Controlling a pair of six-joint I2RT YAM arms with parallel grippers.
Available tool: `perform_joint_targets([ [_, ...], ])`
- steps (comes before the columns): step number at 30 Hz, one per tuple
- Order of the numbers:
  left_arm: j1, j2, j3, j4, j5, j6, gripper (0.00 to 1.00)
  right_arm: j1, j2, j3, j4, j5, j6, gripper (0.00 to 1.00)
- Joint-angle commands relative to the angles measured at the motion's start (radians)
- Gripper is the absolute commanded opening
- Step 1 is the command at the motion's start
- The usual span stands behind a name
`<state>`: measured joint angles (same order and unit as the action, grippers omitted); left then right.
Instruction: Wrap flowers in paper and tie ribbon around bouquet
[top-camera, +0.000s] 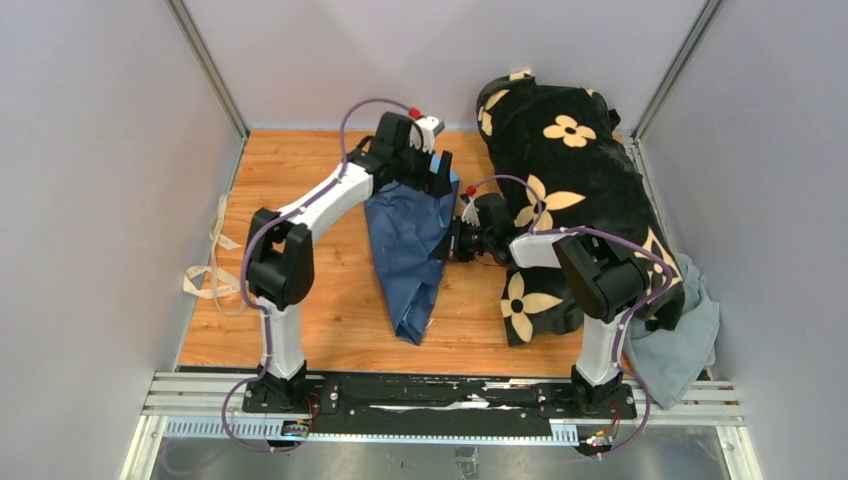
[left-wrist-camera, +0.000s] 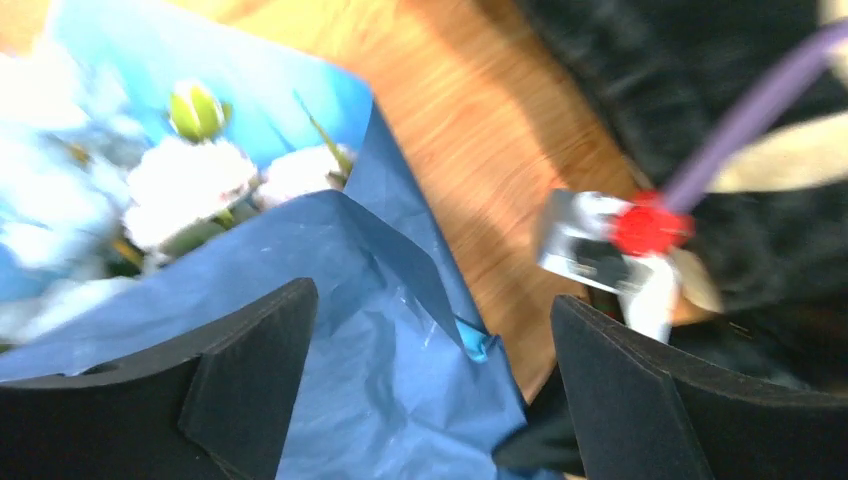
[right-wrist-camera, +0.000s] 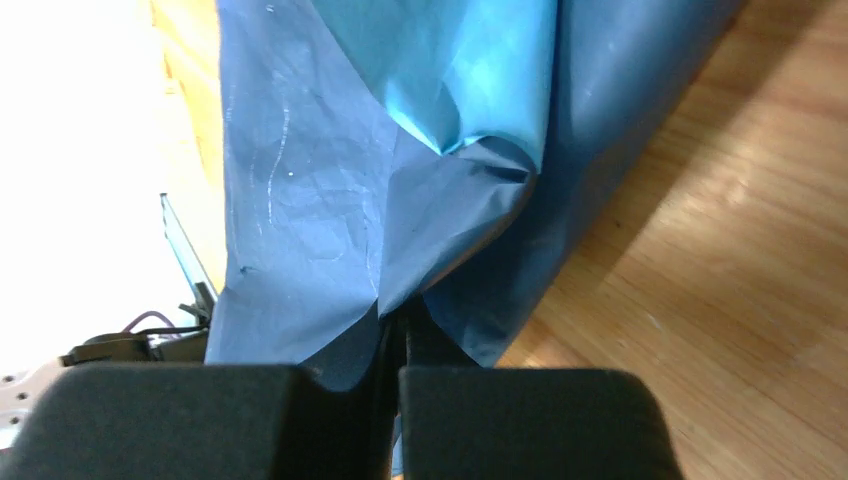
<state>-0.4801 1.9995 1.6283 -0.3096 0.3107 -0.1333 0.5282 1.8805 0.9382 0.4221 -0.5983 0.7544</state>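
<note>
The paper (top-camera: 408, 250) lies on the wooden table as a navy cone, wide end far, narrow tip near. In the left wrist view pale flowers (left-wrist-camera: 190, 185) show inside its light-blue lining, with a navy fold of the paper (left-wrist-camera: 380, 330) in front of them. My left gripper (top-camera: 438, 178) hovers over the wide end, and its jaws (left-wrist-camera: 432, 300) stand open above the paper, holding nothing. My right gripper (top-camera: 453, 240) reaches in from the right. In its own view it (right-wrist-camera: 395, 335) is shut on a navy edge of the paper (right-wrist-camera: 330, 200). The cream ribbon (top-camera: 213, 270) lies loose at the table's left edge.
A black plush blanket (top-camera: 575, 190) with cream flower prints fills the table's right side, under the right arm. A grey-blue cloth (top-camera: 685, 340) hangs at the near right corner. Grey walls close in on the left, the right and the back. Bare wood (top-camera: 330, 300) shows left of the paper.
</note>
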Motion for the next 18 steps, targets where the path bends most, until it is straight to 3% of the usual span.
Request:
perform_joint_targets([
  [1,-0.005,-0.194,0.099,-0.275,0.090,0.249,0.93,-0.010,-0.004,-0.038,-0.081,0.065,-0.080,0.00],
  [2,-0.013,-0.234,0.051,-0.307,0.099,0.306,0.88,-0.011,-0.006,-0.040,-0.080,0.068,-0.083,0.00],
  [6,-0.100,-0.387,-0.236,-0.330,0.070,0.523,0.41,-0.010,0.007,-0.032,-0.081,0.047,-0.097,0.00],
  [7,-0.125,-0.403,-0.285,-0.339,0.071,0.554,0.38,-0.010,0.014,-0.026,-0.083,0.040,-0.100,0.00],
  [11,-0.207,-0.375,-0.385,-0.322,0.006,0.643,0.38,-0.010,0.027,-0.017,-0.080,0.022,-0.107,0.00],
  [15,-0.255,-0.347,-0.498,-0.160,-0.065,0.690,0.42,-0.010,0.030,-0.023,-0.060,0.015,-0.101,0.00],
  [18,-0.309,-0.331,-0.569,-0.137,-0.114,0.759,0.45,-0.011,0.032,-0.027,-0.048,0.025,-0.089,0.00],
])
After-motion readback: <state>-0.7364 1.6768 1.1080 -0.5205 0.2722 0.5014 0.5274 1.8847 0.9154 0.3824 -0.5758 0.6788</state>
